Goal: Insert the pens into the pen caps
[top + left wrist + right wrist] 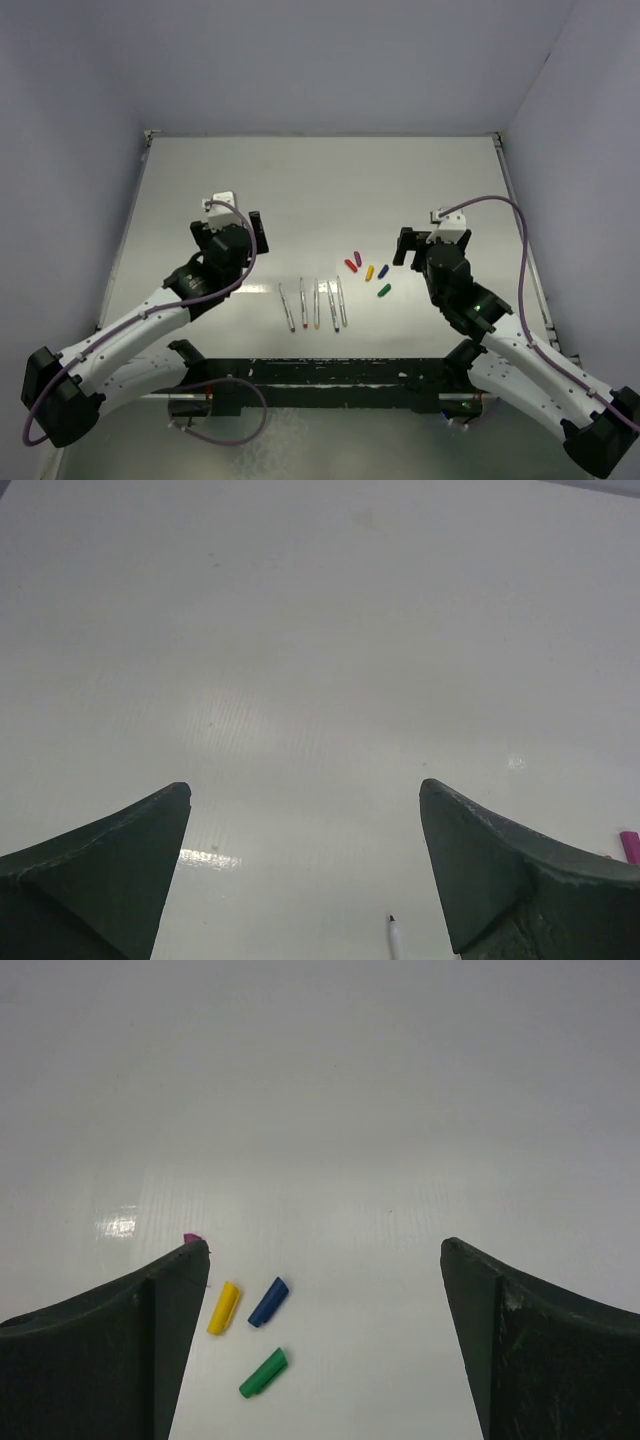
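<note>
Several thin white pens (pixel 316 304) lie side by side near the table's front middle. To their right lie the caps: magenta (pixel 357 254), red (pixel 351 265), yellow (pixel 370 272), blue (pixel 384 271) and green (pixel 384 291). My left gripper (pixel 250 232) is open and empty, hovering left of the pens; one pen tip (pixel 393 932) shows between its fingers, and a magenta cap (pixel 630 845) at the right edge. My right gripper (pixel 405 247) is open and empty, just right of the caps; the yellow (pixel 224 1308), blue (pixel 268 1302) and green (pixel 263 1373) caps show by its left finger (pixel 150 1330).
The white table (pixel 320 190) has raised edges at left, right and back, with grey walls around. A black rail (pixel 320 375) runs along the front between the arm bases.
</note>
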Controlling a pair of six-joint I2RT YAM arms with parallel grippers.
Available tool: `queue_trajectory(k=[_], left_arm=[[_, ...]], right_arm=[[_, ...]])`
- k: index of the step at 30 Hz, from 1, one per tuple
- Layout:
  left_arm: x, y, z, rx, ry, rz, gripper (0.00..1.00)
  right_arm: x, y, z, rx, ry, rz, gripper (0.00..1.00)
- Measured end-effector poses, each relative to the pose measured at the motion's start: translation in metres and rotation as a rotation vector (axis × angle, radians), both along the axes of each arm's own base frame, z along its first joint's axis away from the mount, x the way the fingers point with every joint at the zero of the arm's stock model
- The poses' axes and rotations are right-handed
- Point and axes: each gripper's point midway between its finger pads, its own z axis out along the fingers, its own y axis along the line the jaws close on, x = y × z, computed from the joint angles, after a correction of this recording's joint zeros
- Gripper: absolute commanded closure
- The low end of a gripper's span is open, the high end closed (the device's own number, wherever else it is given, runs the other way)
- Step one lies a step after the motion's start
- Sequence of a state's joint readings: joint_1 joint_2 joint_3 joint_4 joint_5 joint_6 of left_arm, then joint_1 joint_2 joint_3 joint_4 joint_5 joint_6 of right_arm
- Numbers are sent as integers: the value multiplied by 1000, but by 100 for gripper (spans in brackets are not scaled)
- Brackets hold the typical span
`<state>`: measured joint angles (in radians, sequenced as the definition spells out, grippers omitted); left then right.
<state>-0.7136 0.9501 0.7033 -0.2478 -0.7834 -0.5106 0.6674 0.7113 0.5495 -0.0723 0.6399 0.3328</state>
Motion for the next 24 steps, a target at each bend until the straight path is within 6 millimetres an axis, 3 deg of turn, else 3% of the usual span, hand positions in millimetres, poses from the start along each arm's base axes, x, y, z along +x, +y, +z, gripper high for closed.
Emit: queue_trajectory(k=[15, 24], left_arm=[[-4, 1, 4, -33, -27, -12, 1], [-4, -7, 0, -41, -8, -53, 1]], right_arm=[[1, 2, -10, 18, 33, -19, 0], [-1, 1, 0, 61, 0, -25, 0]])
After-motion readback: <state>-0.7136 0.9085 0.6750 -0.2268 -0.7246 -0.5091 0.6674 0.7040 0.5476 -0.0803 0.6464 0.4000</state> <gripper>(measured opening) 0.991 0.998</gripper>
